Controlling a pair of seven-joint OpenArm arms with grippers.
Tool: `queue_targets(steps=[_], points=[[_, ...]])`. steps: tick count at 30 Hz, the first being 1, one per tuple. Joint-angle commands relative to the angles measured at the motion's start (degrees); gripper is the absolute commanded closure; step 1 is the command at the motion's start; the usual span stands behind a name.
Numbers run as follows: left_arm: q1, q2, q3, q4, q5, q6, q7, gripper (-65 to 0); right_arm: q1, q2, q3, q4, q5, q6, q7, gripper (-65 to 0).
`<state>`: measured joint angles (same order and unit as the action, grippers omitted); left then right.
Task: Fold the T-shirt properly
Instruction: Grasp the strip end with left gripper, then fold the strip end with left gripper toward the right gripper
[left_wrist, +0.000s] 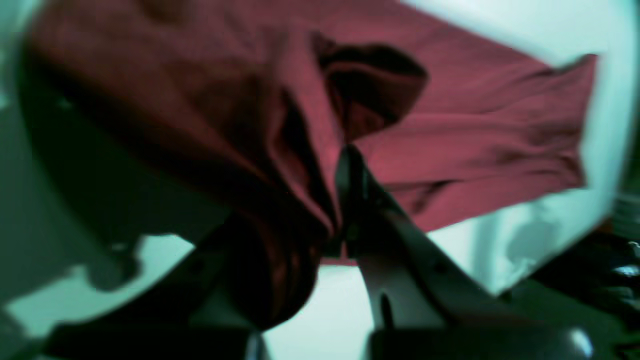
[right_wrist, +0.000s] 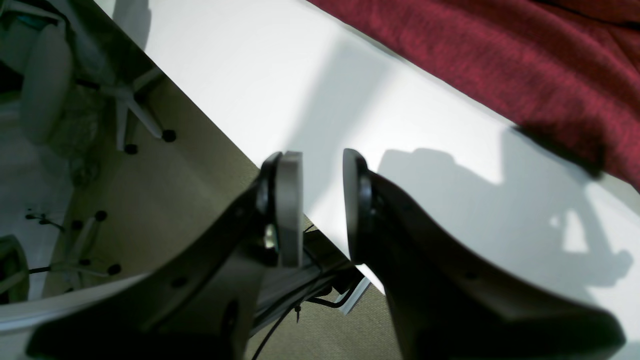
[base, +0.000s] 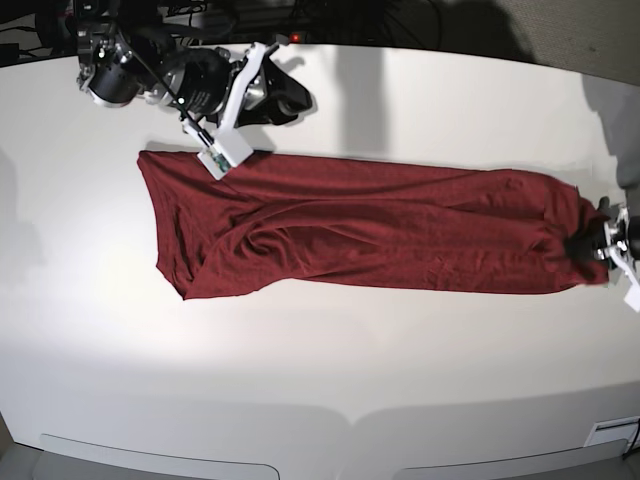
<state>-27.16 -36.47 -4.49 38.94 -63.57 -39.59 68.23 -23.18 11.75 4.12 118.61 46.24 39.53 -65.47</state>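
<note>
The T-shirt (base: 370, 235), dark red and wrinkled, lies stretched in a long band across the white table (base: 320, 400). My left gripper (base: 592, 243) is at the band's right end in the base view, shut on a bunched corner of the cloth. In the left wrist view the T-shirt (left_wrist: 475, 135) gathers into folds between the left gripper (left_wrist: 339, 200) jaws, and one finger is hidden under the cloth. My right gripper (base: 290, 100) hovers beyond the shirt's upper long edge in the base view. In its own view the right gripper (right_wrist: 322, 200) stands open by a narrow gap with nothing in it, and the T-shirt (right_wrist: 525, 60) lies apart from it.
The table edge (right_wrist: 210, 125) runs diagonally just under the right gripper. Office chairs (right_wrist: 45, 80) stand on the floor past it, and cables (right_wrist: 300, 300) hang below the edge. Dark equipment sits along the table's far side (base: 200, 15).
</note>
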Motion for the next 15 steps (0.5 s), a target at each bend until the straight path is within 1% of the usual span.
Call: queue_targets(steps=[1, 4, 8, 11, 15], points=[[-1.4, -1.5, -0.9, 1.6, -2.3, -0.4, 1.0, 0.0, 0.2, 0.3, 0.1, 1.2, 1.3, 0.5, 1.0, -14.7], [-1.4, -1.4, -1.2, 2.1, -5.5, -0.4, 3.2, 0.0, 0.3, 0.3, 0.1, 1.2, 1.3, 0.5, 1.2, -14.7], [-1.4, -0.3, -1.2, 2.1, -11.4, -0.4, 7.0, 0.0, 0.3, 0.3, 0.1, 1.2, -0.9, 0.5, 2.9, -14.7], [-1.2, 1.3, -1.2, 2.1, -14.6, -0.4, 8.5, 0.0, 0.3, 0.3, 0.1, 1.2, -1.5, 0.5, 3.6, -14.7], [-1.2, 4.6, -1.1, 2.1, -15.2, -0.4, 9.0, 0.0, 0.5, 0.2, 0.1, 1.2, -1.5, 0.5, 3.8, -14.7]])
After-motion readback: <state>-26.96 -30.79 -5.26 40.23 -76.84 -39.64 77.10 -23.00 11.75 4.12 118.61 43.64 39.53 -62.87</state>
